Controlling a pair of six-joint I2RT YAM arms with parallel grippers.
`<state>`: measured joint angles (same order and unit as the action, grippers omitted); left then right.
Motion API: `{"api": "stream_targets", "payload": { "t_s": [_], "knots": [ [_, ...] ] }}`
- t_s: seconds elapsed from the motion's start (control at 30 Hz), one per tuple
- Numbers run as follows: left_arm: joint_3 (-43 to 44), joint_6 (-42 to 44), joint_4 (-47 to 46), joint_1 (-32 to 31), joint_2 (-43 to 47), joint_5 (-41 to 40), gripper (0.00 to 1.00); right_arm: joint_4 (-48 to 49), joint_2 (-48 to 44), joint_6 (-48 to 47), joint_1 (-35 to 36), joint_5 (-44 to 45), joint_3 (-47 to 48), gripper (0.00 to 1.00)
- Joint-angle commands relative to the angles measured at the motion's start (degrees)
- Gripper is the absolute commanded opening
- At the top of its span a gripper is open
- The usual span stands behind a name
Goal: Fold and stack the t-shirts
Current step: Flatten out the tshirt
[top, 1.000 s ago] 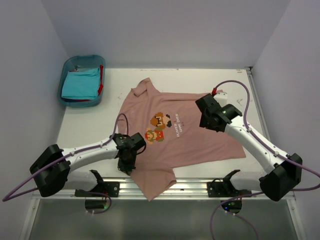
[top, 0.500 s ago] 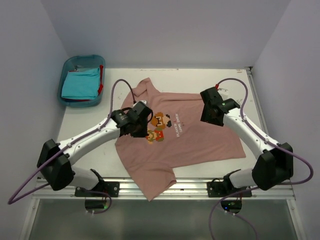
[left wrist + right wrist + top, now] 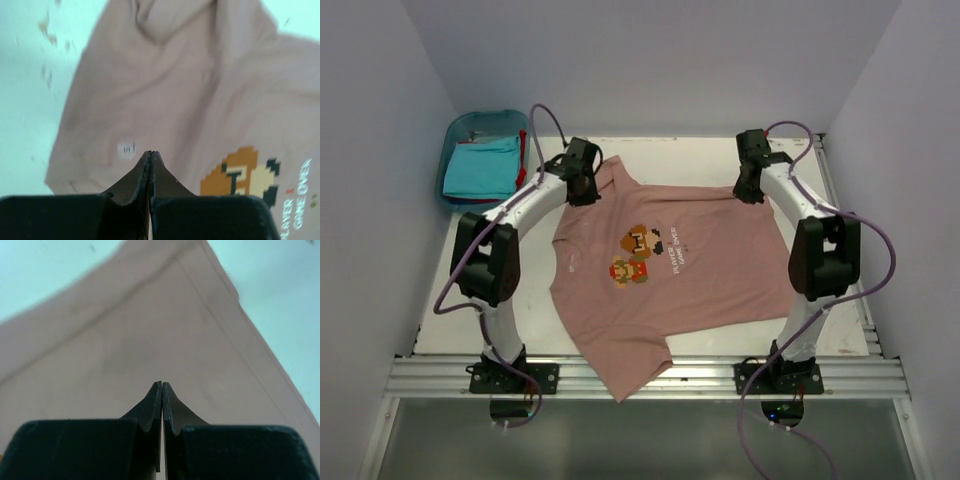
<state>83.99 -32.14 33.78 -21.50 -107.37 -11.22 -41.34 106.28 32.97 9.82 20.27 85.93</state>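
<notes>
Left fingers (image 3: 140, 175) are pressed together with nothing between them, above the far left shoulder of the pink t-shirt (image 3: 720, 270). The right fingers (image 3: 152, 405) are likewise together over its far right corner. It lies spread print-up on the bench (image 3: 500, 260), one near corner hanging over the front edge. The turquoise t-shirt (image 3: 480, 168) and a sliver of the red t-shirt (image 3: 523, 165) sit in the blue bin (image 3: 455, 130), far left.
</notes>
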Motion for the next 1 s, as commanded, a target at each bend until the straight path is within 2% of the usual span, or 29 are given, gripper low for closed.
{"api": "stream_targets", "payload": {
  "t_s": [0.0, 0.1, 0.2, 0.4, 0.5, 0.63, 0.67, 0.73, 0.97],
  "knots": [
    [9.2, 4.4, -5.0, 3.2, -3.6, 0.0, 0.0, 2.4, 6.8, -2.9, -0.8, 1.7, 12.7, 0.0],
    [16.5, 6.1, -4.0, 5.8, -9.4, 4.0, 0.0, -1.6, 16.0, -3.0, -2.0, 1.7, 22.0, 0.0],
    [24.6, 7.5, -1.3, 7.7, -15.9, 8.2, 0.0, -3.5, 21.2, -2.5, -3.1, 0.8, 25.2, 0.0],
    [28.2, 11.4, -7.2, 8.9, -21.6, 16.7, 0.0, 0.4, 21.5, -1.9, -4.7, -2.7, 21.7, 0.0],
    [31.2, 10.1, -6.0, 10.4, -24.5, 18.8, 0.0, 1.9, 20.2, -2.7, -4.7, -4.2, 19.9, 0.0],
    [30.1, 9.2, -7.0, 10.9, -25.4, 18.5, 0.22, 3.5, 18.5, -3.5, -4.7, -5.8, 18.0, 0.0],
    [29.6, 9.2, -7.8, 10.9, -25.5, 18.2, 0.25, 3.7, 18.2, -3.8, -4.7, -6.2, 17.6, 0.0],
    [29.0, 9.2, -7.9, 11.0, -25.7, 17.2, 0.29, 4.5, 17.2, -4.0, -4.6, -6.9, 16.3, 0.0],
    [28.3, 9.4, -6.9, 11.1, -26.3, 14.6, 0.31, 6.3, 15.4, -4.4, -4.6, -7.3, 12.3, 0.0]
  ]
}}
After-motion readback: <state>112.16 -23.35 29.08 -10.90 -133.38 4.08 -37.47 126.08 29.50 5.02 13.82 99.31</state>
